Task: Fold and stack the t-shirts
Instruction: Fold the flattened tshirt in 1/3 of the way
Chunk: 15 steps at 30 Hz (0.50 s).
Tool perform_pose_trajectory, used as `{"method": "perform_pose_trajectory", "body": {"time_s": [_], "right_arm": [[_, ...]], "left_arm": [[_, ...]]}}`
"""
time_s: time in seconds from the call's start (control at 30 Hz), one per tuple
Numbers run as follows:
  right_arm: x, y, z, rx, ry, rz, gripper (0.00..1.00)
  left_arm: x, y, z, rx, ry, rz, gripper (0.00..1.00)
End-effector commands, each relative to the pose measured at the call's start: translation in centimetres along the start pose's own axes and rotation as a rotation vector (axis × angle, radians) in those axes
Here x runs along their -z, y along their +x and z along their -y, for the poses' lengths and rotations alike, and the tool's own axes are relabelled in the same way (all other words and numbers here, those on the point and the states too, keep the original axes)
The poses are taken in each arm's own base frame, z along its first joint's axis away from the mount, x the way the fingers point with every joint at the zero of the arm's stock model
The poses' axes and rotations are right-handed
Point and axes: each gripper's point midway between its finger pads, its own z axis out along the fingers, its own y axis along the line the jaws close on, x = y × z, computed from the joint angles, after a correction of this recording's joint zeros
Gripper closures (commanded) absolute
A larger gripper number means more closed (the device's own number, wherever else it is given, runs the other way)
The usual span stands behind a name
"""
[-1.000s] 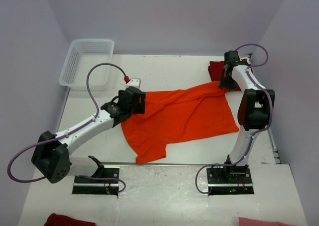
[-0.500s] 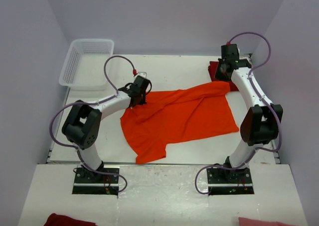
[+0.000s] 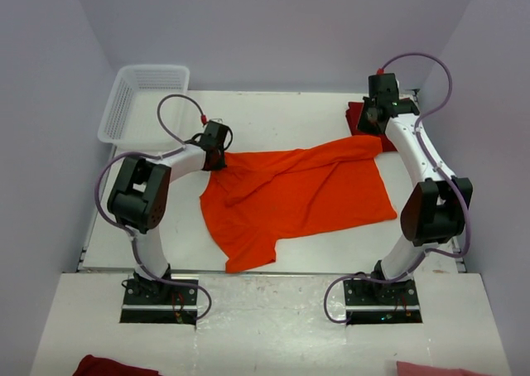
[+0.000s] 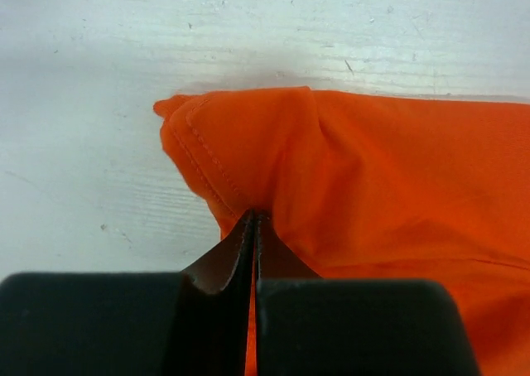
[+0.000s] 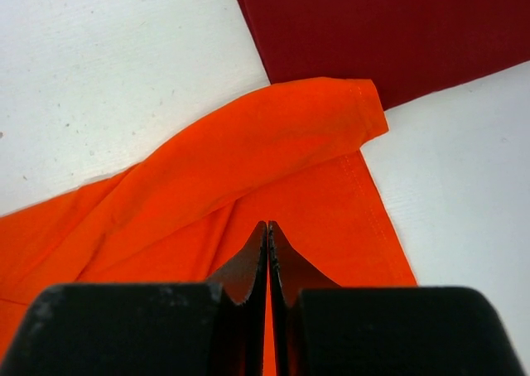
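Observation:
An orange t-shirt [image 3: 298, 194] lies spread and wrinkled on the white table [image 3: 273, 119]. My left gripper [image 3: 220, 154] is at its far left corner. In the left wrist view the left gripper [image 4: 255, 217] is shut, pinching a bunched fold of the orange t-shirt [image 4: 397, 177] just behind the hemmed corner. My right gripper [image 3: 370, 132] is at the shirt's far right corner. In the right wrist view the right gripper [image 5: 268, 225] is shut and empty, well above the orange t-shirt [image 5: 207, 177], near its sleeve. A dark red t-shirt [image 5: 397, 28] lies flat just beyond, partly under that sleeve.
A white lattice basket [image 3: 145, 103] stands at the back left corner. On the near ledge a dark red cloth [image 3: 112, 366] shows at the bottom left and a pink cloth [image 3: 435, 368] at the bottom right. Purple walls close in on both sides.
The left arm has folded upright and its gripper has moved back and left to the shirt's far corner. Both grippers have shut, only the left one on the orange cloth. The right gripper shifted slightly backward.

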Motion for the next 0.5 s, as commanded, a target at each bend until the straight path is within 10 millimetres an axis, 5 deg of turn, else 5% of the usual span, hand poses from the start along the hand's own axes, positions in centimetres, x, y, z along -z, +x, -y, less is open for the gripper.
{"method": "perform_pose_trajectory", "body": {"time_s": [0.0, 0.47], "right_arm": [[2.7, -2.4, -1.0, 0.0, -0.041, 0.085, 1.0], [3.1, -2.0, -1.9, 0.031, -0.043, 0.062, 1.0]], "left_arm": [[-1.1, -1.2, 0.2, -0.005, 0.015, 0.032, 1.0], [-4.2, 1.2, -6.3, 0.103, -0.127, -0.067, 1.0]]}}
